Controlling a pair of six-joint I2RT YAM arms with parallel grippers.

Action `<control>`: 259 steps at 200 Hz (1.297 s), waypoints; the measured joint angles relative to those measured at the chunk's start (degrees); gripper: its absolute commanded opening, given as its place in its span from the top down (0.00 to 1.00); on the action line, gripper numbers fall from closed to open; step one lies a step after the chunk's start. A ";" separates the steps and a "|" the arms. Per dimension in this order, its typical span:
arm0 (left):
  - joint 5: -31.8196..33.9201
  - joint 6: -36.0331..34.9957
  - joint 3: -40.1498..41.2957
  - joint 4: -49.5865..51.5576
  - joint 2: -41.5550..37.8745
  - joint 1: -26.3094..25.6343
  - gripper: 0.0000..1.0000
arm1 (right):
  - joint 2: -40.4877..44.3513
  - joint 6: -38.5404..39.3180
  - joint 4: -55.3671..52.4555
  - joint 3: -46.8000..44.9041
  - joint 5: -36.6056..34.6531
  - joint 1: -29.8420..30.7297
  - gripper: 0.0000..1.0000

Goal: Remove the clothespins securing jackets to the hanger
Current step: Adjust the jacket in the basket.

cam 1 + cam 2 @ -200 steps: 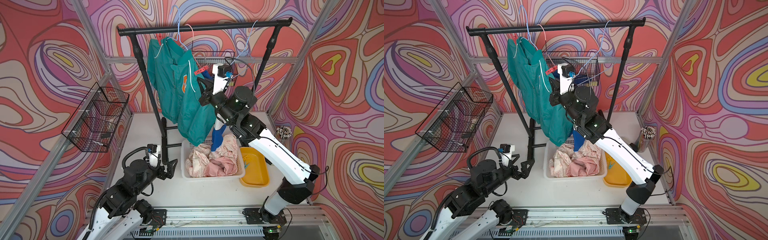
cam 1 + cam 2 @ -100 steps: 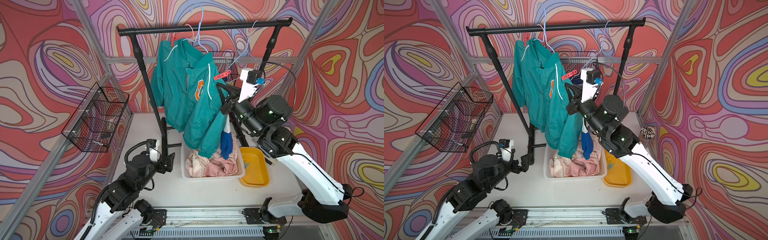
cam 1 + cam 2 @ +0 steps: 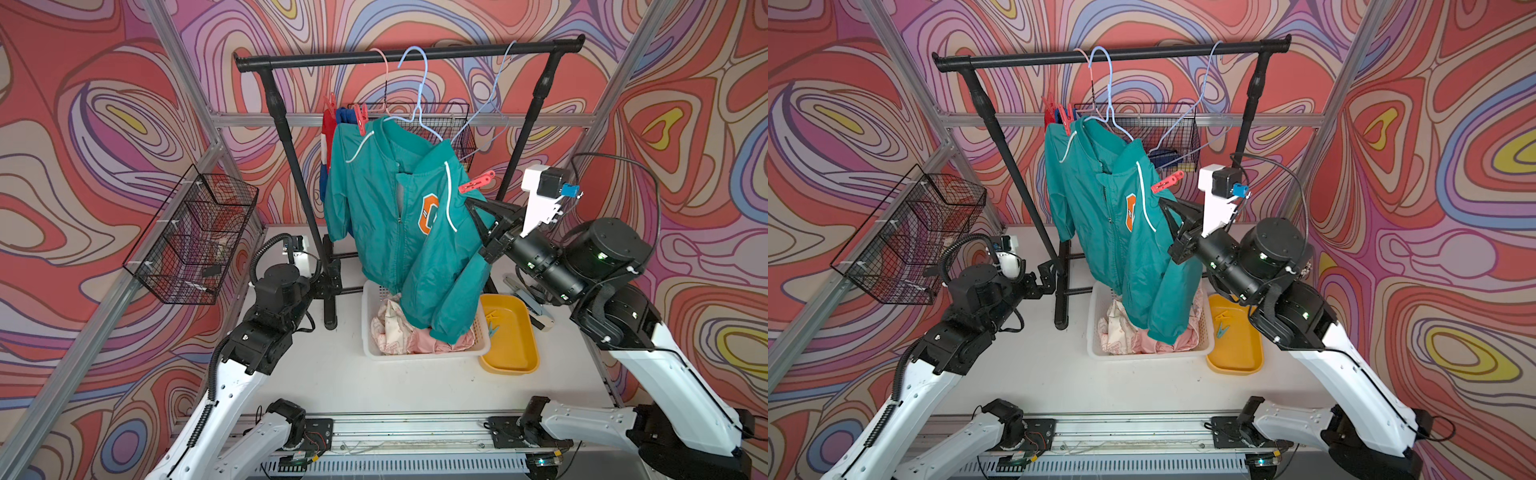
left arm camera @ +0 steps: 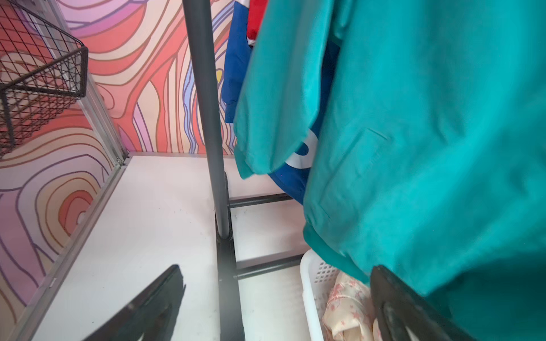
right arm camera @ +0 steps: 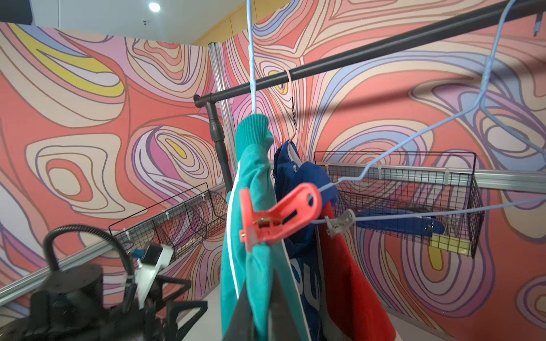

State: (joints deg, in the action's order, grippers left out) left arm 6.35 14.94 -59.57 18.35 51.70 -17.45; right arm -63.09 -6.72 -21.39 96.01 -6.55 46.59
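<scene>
With right gripper point(image 3: 471, 205) jaws pinching teal jacket point(image 3: 374, 199), swinging it outward, bringing coral clothespin point(image 3: 477, 182) just above jaws for removal; left gripper point(image 3: 1047, 272) spread, rising towards jacket.

Rack point(image 3: 457, 50), basket point(image 3: 419, 355) and tray point(image 3: 511, 345) on the table point(image 3: 374, 395)
The front jacket point(image 3: 374, 208) is held off the rack by the right gripper, a second jacket point(image 3: 328, 141) behind it, a clothespin point(image 3: 477, 183) on its shoulder. A third jacket point(image 3: 395, 332) lies in the basket; the tray stands just right of it.
</scene>
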 measured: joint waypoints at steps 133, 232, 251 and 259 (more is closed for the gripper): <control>-20.90 -4.66 -5.29 -19.19 18.36 5.51 0.10 | 3.85 0.59 -6.29 -0.50 3.39 0.00 1.00; -26.10 -3.54 -9.29 -20.09 24.90 6.36 1.00 | 3.85 2.69 -6.54 -0.50 5.35 0.00 1.00; -29.09 -2.12 -8.85 -19.41 22.99 6.36 1.00 | 3.45 3.02 -6.27 -0.44 6.01 0.00 1.00; -30.42 -1.38 -8.37 -18.99 21.51 6.36 1.00 | 2.97 3.06 -5.95 -0.28 6.56 0.00 1.00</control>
State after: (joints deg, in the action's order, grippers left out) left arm -24.08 13.56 -67.94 -0.64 73.21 -11.09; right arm -60.12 -3.66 -27.33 95.72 0.01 46.59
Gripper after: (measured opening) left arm 0.056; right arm 0.071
